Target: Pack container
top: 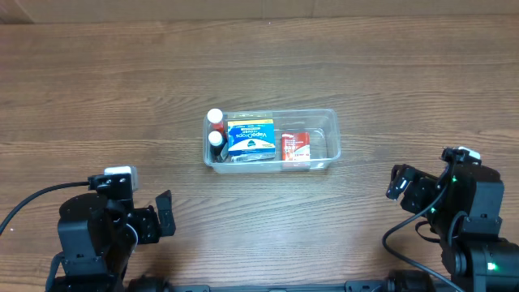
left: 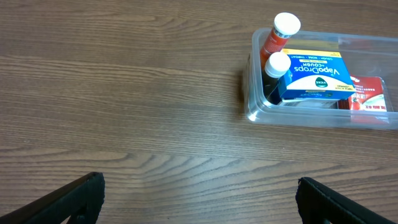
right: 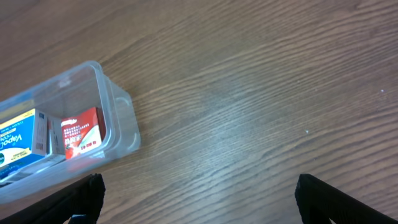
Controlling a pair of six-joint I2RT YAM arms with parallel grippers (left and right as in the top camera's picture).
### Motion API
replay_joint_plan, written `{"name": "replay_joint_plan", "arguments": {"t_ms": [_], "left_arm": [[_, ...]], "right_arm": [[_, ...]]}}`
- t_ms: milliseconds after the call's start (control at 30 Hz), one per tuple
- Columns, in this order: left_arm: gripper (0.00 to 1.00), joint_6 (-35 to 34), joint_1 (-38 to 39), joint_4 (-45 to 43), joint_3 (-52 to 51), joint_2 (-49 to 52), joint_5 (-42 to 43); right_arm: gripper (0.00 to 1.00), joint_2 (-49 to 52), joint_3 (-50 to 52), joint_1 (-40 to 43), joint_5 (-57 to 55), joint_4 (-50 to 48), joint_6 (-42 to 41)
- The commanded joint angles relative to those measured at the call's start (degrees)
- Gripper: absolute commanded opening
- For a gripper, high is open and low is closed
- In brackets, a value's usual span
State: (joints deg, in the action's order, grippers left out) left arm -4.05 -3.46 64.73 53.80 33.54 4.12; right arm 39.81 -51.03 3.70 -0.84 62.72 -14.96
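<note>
The clear plastic container (top: 328, 134) sits mid-table. Inside it are two small white-capped bottles (top: 215, 118) at its left end, a blue VapoDrops box (top: 250, 136) in the middle and a red packet (top: 295, 146) to the right. The container also shows in the left wrist view (left: 258, 106) and in the right wrist view (right: 118, 118). My left gripper (top: 165, 214) is open and empty at the near left, well short of the container. My right gripper (top: 399, 182) is open and empty at the near right, apart from the container.
The wooden table (top: 113, 89) runs around the container on all sides. Both arm bases and their cables sit at the near edge.
</note>
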Motion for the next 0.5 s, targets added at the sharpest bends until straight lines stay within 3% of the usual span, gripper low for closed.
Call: {"name": "replay_joint_plan", "arguments": {"t_ms": [0,167,467], "left_arm": [[1.00,0.5,-0.2,-0.1,-0.5,-0.1,0.2],[1.00,0.5,-0.2,-0.1,-0.5,-0.1,0.2],[1.00,0.5,-0.2,-0.1,-0.5,-0.1,0.2]], "right_arm": [[1.00,-3.4,0.2,-0.3,0.2,-0.8,0.0],[1.00,-11.7,5.8,-0.3,2.4,-9.4,3.3],[1.00,-31.7,28.7,-1.6,8.7,-36.3,6.1]]}}
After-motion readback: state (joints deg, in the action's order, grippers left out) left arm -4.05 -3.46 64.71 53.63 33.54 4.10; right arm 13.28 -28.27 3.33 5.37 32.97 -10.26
